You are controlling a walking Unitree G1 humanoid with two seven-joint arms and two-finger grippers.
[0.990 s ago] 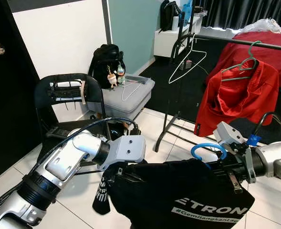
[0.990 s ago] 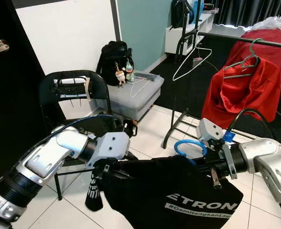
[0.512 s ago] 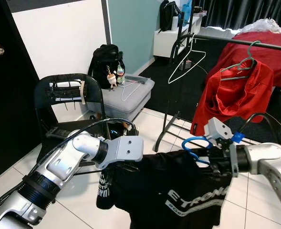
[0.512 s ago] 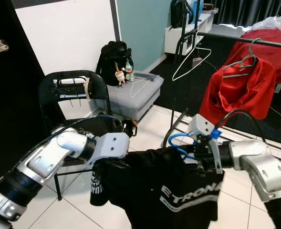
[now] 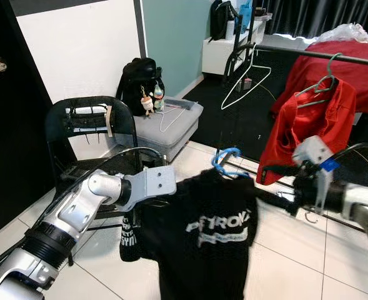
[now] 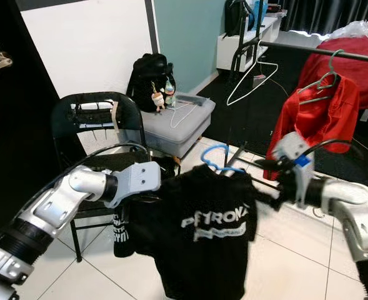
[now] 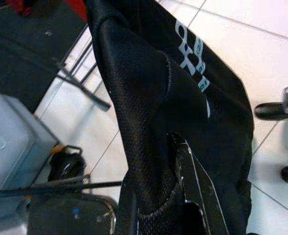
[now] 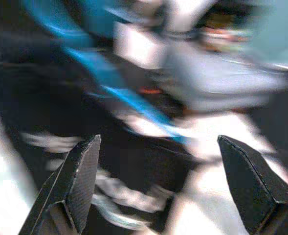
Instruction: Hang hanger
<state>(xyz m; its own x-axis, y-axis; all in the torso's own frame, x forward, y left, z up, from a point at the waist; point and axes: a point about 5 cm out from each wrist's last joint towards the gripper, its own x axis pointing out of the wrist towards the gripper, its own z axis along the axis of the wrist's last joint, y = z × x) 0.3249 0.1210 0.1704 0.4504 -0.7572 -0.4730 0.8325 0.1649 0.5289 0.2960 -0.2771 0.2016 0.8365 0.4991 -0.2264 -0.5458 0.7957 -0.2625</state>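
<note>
Rack (image 5: 333,57) with the red shirt (image 5: 305,128) is standing ahead. Black shirt (image 5: 202,237) on the blue hanger (image 5: 228,164) is hanging before me. My left gripper (image 7: 156,196) is pinching its sleeve. My right gripper (image 8: 156,181) is hanging spread wide, clear of the hanger.

black chair (image 5: 87,122) by white wall | black backpack (image 5: 137,78) on grey storage box (image 5: 171,125) | white wire hanger (image 5: 243,78) and red shirt (image 5: 305,128) on clothes rail (image 5: 308,55) | red-covered bed (image 5: 352,62) behind | white tiled floor (image 5: 283,250)
</note>
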